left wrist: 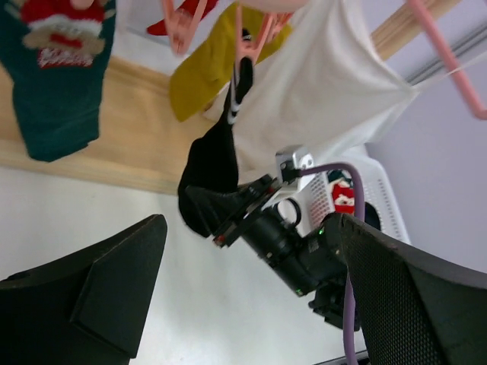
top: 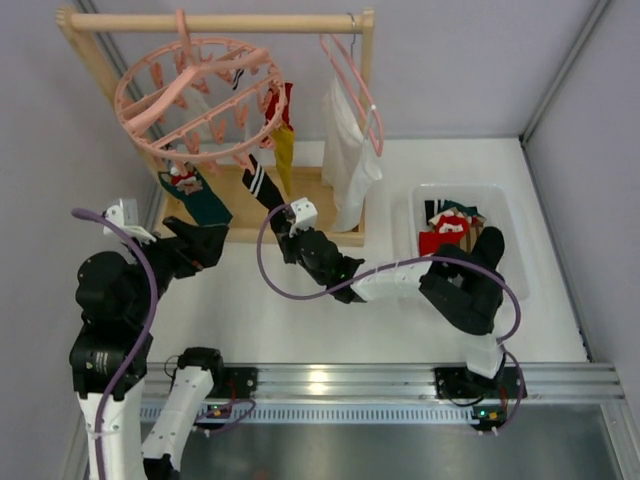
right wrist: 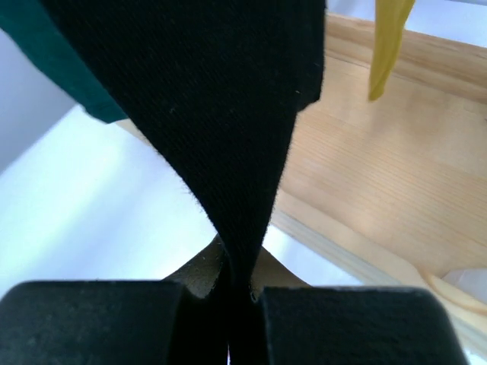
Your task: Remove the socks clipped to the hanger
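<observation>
Top: pink hanger (top: 200, 100) hooked on wooden rack (top: 215, 22), black sock (top: 262, 185) clipped to it, right gripper (top: 283, 215) at sock's lower end. Left wrist: left gripper (left wrist: 247, 228) spread wide, empty, near teal sock (left wrist: 57, 84). Right wrist: right gripper pinched tight on black sock.

left claw (left wrist: 249, 223): fingers spread wide, low in frame
right claw (left wrist: 217, 207): pinched on the black sock's lower end
black sock (left wrist: 213, 156): hangs from a pink peg (left wrist: 245, 46)
teal sock (left wrist: 57, 91): upper left
yellow sock (left wrist: 202, 72): behind the peg

free: table (top: 300, 335) front centre | obstacles: wooden rack base (top: 320, 185), hanging socks (top: 203, 200), white shirt (top: 345, 150)
</observation>
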{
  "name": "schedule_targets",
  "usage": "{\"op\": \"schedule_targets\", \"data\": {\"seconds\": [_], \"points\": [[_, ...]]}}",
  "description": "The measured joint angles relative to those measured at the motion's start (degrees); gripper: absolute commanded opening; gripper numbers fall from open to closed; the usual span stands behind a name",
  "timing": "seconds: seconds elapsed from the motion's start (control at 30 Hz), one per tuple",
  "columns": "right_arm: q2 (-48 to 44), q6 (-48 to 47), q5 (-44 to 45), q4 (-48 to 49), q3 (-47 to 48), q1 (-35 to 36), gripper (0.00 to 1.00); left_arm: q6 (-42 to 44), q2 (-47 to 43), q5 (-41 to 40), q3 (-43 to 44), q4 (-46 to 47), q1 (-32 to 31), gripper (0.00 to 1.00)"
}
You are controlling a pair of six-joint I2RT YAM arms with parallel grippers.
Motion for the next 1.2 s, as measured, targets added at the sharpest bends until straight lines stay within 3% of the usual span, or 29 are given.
{"op": "schedule_targets", "data": {"seconds": [0.3,0.47,0.63,0.83,1.2], "points": [[-8.6,5.6,0.1,-4.2,-4.6,2.6,0.0,-1.3,15.1,12.0,15.3,0.4,3.4,0.98],[-10.6,7.4,0.1,-7.6,-5.7,4.0,0.0,-1.3,20.8,14.0,18.9,0.5,3.6,0.96],[-12.0,8.4,0.7,-10.2,-6.4,5.9,0.0,-1.0,21.1,14.0,19.5,-0.8,3.6,0.97],[-12.0,9.1,2.0,-11.3,-6.4,7.2,0.0,1.2,19.0,10.1,19.5,-2.6,2.7,0.98],[-11.5,9.9,2.7,-13.2,-6.2,7.3,0.0,8.3,24.7,-5.0,20.0,-7.5,-9.0,0.98]]}}
